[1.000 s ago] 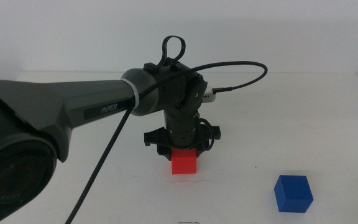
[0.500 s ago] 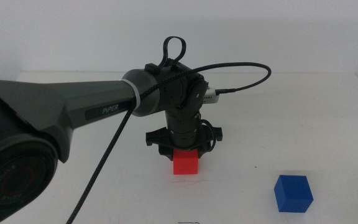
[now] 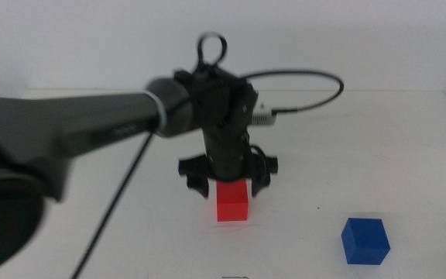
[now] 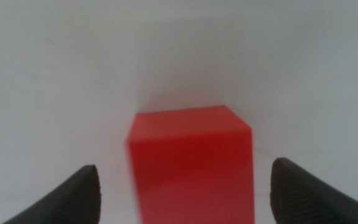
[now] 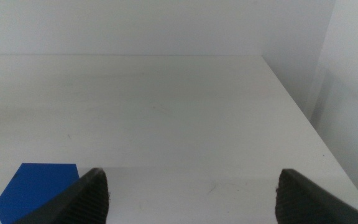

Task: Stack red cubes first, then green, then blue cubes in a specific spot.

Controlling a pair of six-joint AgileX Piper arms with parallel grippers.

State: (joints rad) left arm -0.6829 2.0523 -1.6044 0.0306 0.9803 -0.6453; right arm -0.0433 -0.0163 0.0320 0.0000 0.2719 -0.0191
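Note:
The red cube (image 3: 232, 201) sits on the white table near the middle. My left gripper (image 3: 229, 181) hangs straight over it, blurred by motion. In the left wrist view the red cube (image 4: 191, 165) stands between the open jaws of the left gripper (image 4: 185, 186), with white gaps on both sides, so nothing is gripped. The blue cube (image 3: 365, 241) lies alone at the front right. It also shows in the right wrist view (image 5: 35, 188), ahead of my open, empty right gripper (image 5: 194, 190). The right arm is out of the middle view. The green cube is out of view.
The left arm (image 3: 91, 132) and its black cable (image 3: 300, 77) reach across the left and middle of the table. The table's right edge (image 5: 303, 118) runs close by the right gripper.
The left gripper has risen a little off the red cube, so more of the cube's top shows. The arm is now blurred by motion. The blue cube has not moved.

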